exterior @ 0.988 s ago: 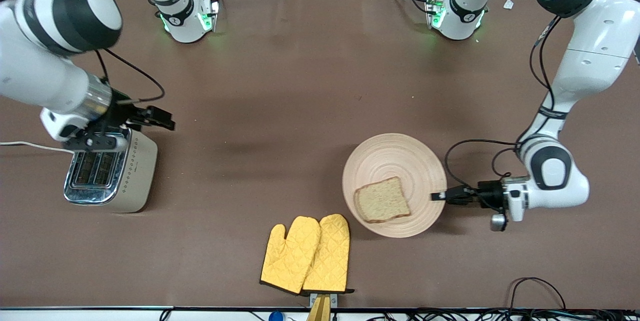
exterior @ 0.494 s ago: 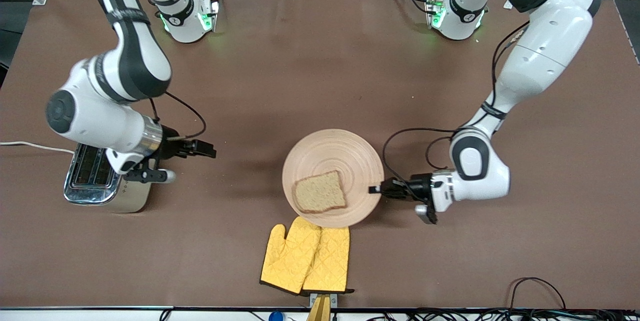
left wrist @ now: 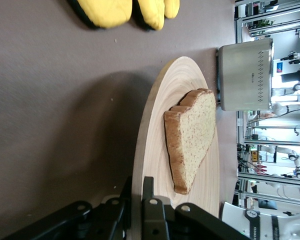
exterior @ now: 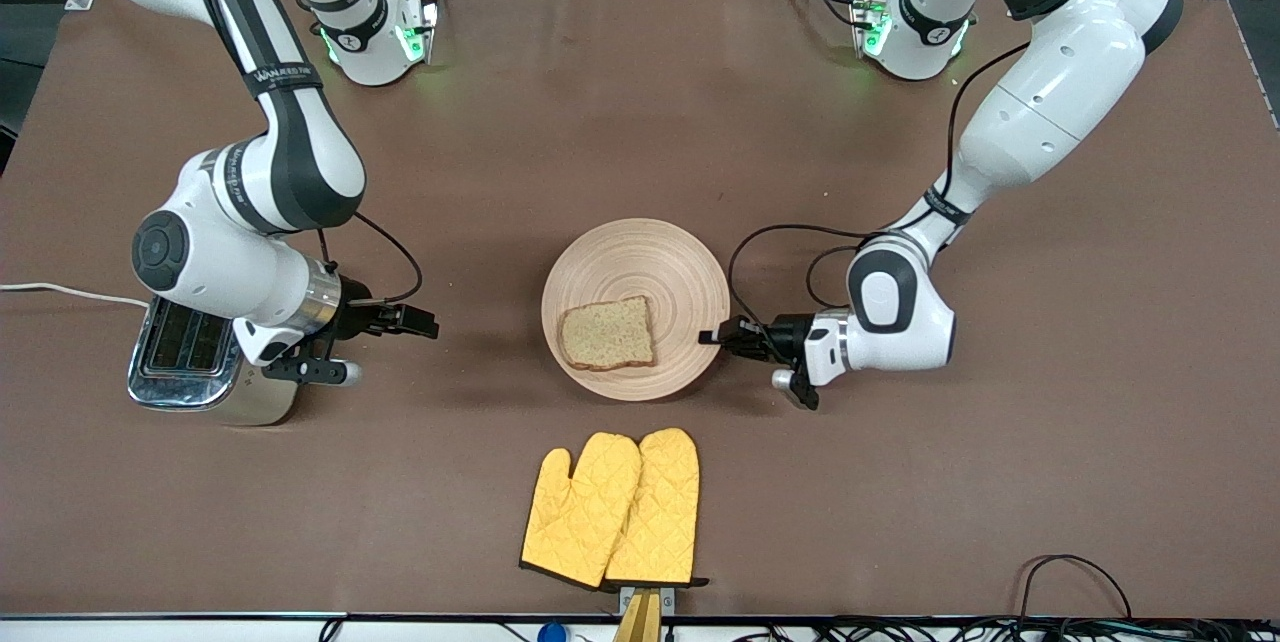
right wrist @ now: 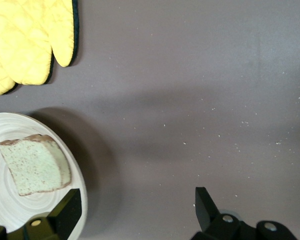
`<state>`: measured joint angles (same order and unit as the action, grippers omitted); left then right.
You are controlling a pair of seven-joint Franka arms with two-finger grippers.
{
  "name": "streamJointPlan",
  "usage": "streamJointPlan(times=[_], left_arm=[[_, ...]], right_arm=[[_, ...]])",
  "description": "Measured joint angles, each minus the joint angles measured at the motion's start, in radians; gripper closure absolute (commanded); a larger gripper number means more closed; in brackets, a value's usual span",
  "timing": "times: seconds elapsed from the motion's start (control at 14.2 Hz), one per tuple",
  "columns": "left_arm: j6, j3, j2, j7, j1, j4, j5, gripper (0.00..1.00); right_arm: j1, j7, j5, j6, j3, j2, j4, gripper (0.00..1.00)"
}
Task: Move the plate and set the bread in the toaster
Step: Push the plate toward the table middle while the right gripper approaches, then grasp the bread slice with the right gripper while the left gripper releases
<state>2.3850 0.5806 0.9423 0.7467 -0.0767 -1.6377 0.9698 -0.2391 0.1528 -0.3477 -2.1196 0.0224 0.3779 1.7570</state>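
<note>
1. Front view: the left end effector (exterior: 712, 337) is clamped on the rim of the round beige wooden plate (exterior: 640, 262) mid-counter, the speckled tan bread slice (exterior: 607, 334) lying on it. The right end effector (exterior: 425, 325) hangs with fingers spread beside the cream chrome-topped toaster (exterior: 215, 367).
2. Left wrist view: fingers (left wrist: 155, 220) pinch the plate's edge.
3. Right wrist view: spread fingers (right wrist: 206, 205) over bare counter (right wrist: 190, 100), near the yellow quilted oven mitts (right wrist: 27, 42).

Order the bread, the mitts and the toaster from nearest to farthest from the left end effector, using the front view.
From the left end effector, shut on the plate's rim:
1. Bread, on the plate.
2. Mitts, nearer the camera.
3. Toaster, at the right arm's end.
</note>
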Motion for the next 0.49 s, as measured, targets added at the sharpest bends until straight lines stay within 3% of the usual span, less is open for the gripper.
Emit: streamJointPlan(times=[0.21,0.35,0.42,0.49], left_arm=[[0.059,0.022,0.0,0.039,0.017,-0.028,0.0,0.93],[0.065,0.022,0.003,0.045,0.023,-0.034,0.0,0.76],[0.065,0.022,0.003,0.045,0.022,-0.035,0.006,0.58],[0.065,0.023,0.003,0.045,0.02,-0.035,0.017,0.28]], right_arm=[[-0.008,0.0,0.0,-0.012,-0.003,0.014,0.01,0.0],[-0.031,0.0,0.0,-0.028,-0.005,0.031,0.011,0.0],[-0.05,-0.001,-0.001,-0.045,-0.007,0.043,0.012,0.0],[-0.08,-0.001,-0.001,-0.07,-0.009,0.056,0.014,0.0]])
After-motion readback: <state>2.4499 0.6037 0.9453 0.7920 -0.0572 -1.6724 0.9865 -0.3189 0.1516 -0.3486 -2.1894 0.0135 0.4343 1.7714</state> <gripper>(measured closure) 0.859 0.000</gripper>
